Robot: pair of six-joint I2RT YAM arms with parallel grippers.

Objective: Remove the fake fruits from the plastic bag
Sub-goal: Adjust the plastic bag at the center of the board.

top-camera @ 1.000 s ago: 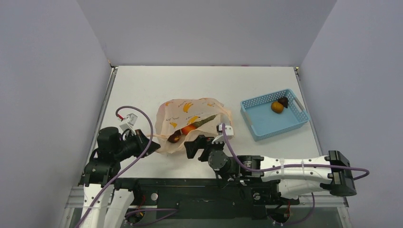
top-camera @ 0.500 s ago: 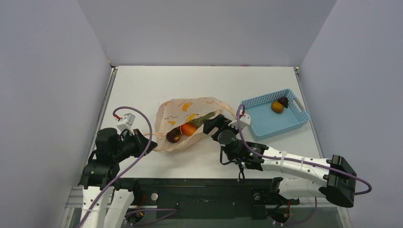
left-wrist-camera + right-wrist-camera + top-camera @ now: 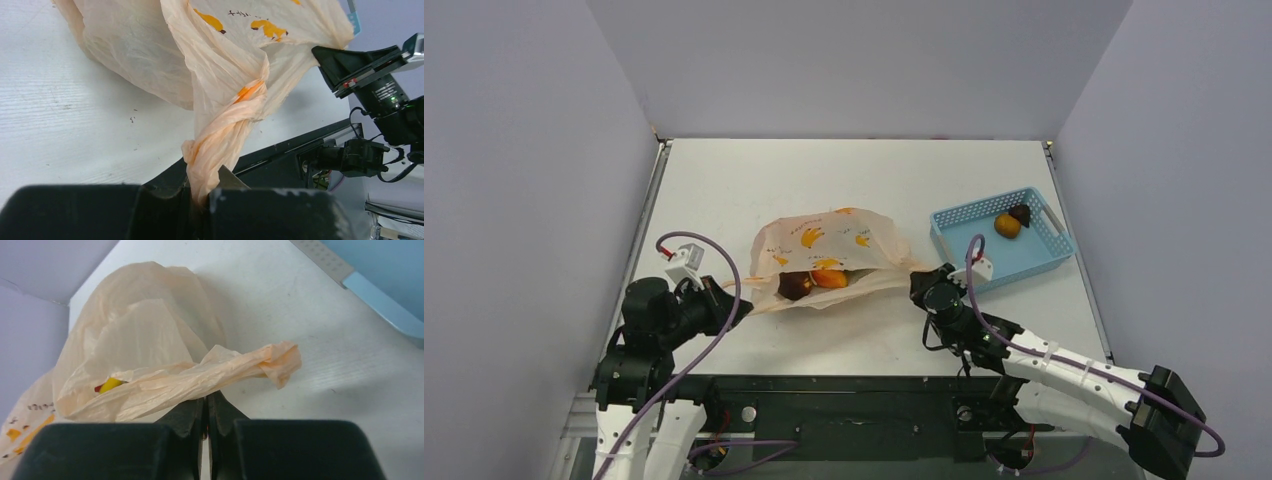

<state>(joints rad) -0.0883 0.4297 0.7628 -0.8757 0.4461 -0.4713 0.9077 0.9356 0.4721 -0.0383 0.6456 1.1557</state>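
So the thin, crinkly peach-orange plastic bag [image 3: 829, 240] with the little banana prints is held up and open over the middle of the white counter [image 3: 724, 190], mouth facing the arms. The left gripper [image 3: 729, 305] is clamped tight on one twisted loop handle [image 3: 225, 135], and the plastic runs straight into its closed jaws. The right gripper [image 3: 921, 280] has its jaws pressed together too. It looks like it's nipping the other twisted handle [image 3: 215, 372] right at the tips, though the plastic covers the contact, so I'm not 100% sure. A glossy dark maroon toy fruit [image 3: 794, 285] and a glossy orange toy fruit [image 3: 829, 278] sit side by side just inside the bag's mouth. Off to the right, the light blue perforated plastic basket [image 3: 1024, 270] holds a small orange ball fruit [image 3: 1007, 225] with a small dark fruit [image 3: 1021, 211] touching it.
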